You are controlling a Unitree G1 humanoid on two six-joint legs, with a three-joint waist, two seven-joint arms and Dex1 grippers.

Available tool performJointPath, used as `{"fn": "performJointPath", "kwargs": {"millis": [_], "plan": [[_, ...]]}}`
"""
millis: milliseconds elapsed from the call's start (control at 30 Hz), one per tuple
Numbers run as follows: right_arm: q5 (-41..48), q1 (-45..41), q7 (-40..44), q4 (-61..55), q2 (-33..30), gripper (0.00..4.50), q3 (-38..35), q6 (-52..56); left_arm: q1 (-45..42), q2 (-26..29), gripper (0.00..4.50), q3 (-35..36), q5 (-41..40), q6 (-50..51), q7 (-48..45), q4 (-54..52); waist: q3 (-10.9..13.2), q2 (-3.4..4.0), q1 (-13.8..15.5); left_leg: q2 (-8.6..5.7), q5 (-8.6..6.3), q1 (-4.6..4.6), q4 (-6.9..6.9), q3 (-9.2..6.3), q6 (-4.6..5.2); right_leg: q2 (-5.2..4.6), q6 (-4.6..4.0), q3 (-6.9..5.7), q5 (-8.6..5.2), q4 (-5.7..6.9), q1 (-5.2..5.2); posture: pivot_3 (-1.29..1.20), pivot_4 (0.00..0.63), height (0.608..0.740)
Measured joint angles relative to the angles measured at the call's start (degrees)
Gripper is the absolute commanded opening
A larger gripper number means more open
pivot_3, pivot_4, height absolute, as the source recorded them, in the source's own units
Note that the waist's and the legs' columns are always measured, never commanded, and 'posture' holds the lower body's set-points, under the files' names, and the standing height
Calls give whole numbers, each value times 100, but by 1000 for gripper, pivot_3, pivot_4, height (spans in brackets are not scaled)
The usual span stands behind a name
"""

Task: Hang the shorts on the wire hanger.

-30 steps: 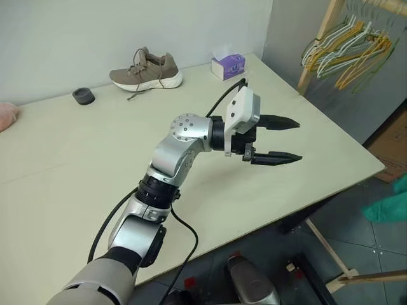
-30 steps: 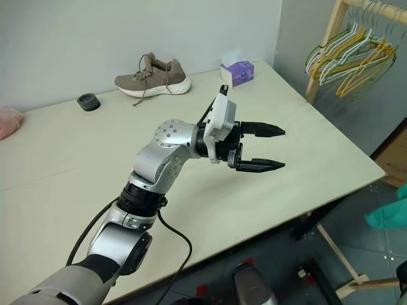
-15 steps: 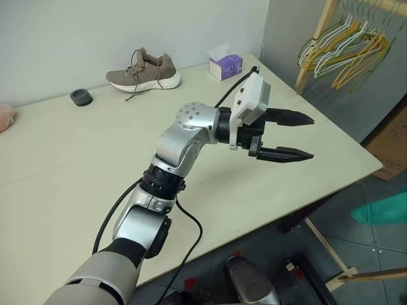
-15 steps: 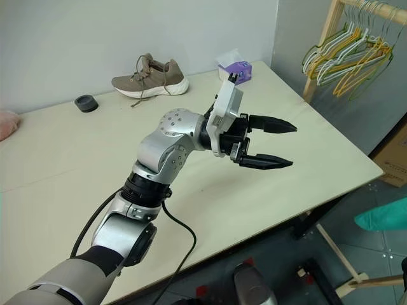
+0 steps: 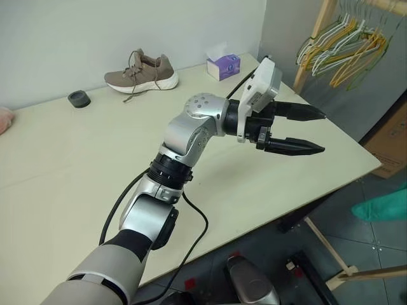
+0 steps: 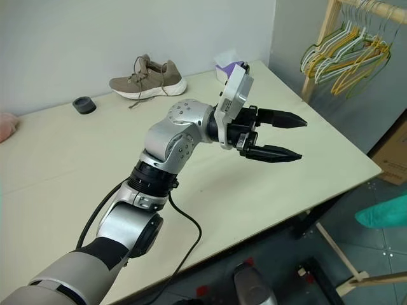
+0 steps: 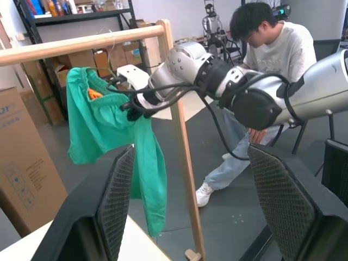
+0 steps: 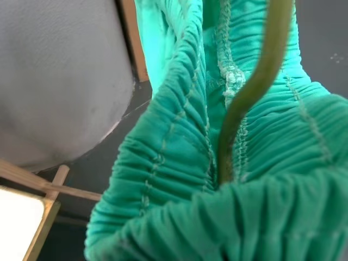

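While the teal-green gathered fabric shorts (image 7: 111, 138) are hanging from the clamped right gripper (image 7: 132, 105) beside a wooden rail (image 7: 81, 42), thin olive-green wire hanger (image 8: 247, 92) against their waistband, the left gripper (image 5: 304, 130) is hovering partly open, holding nothing, over the pale table (image 5: 76, 165).

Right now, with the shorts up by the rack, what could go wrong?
The right gripper pinches only the shorts' waistband, and most of the fabric dangles, so it might slip free. The hanger wire lies against the gathers and may snag. The open left gripper points toward the wooden rack and could bump it.
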Motion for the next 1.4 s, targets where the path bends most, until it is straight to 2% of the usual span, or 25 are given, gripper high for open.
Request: {"fn": "performJointPath", "kwargs": {"millis": [267, 400, 867, 1000, 1333, 1400], "plan": [[-3, -634, 273, 1189, -411, 0, 705, -584, -16, -57, 3472, 0, 15, -40, -71, 46, 0, 0, -130, -1, -4, 17, -3, 46, -2, -2, 10, 41, -5, 0, 0, -472, 92, 740], [12, -658, 371, 1453, -462, 0, 867, -617, -30, -53, 3472, 0, 10, -10, -101, 45, 0, 0, -163, -1, -6, 24, -4, 60, -5, -2, 14, 57, -6, 0, 0, -466, 94, 740], [436, -255, 425, 610, -228, 0, 690, -103, -30, 10, 3472, -3, 9, 29, -334, 36, -1, 2, -160, -2, -8, 32, -9, 68, -7, -2, 20, 68, -5, 2, 0, -472, 95, 740], [532, -46, 354, 125, -59, 1028, 376, -49, -30, -28, 3505, -3, 10, 27, -327, 37, -2, 2, -161, -2, -8, 32, -9, 68, -8, -2, 20, 69, -5, 2, 0, -475, 97, 740], [623, 438, -30, -1306, 309, 4448, -48, 6, -30, -65, 3505, -2, 11, 17, -314, 38, -2, 2, -155, -4, -9, 31, -9, 68, -7, -3, 24, 71, -5, 2, 0, -475, 101, 740], [562, 612, -96, -1559, 318, 4448, -47, -160, -30, -66, 3505, -2, 14, 13, -311, 38, -1, 2, -155, -3, -10, 31, -9, 67, -7, -2, 25, 71, -5, 2, 0, -474, 102, 740]]}}
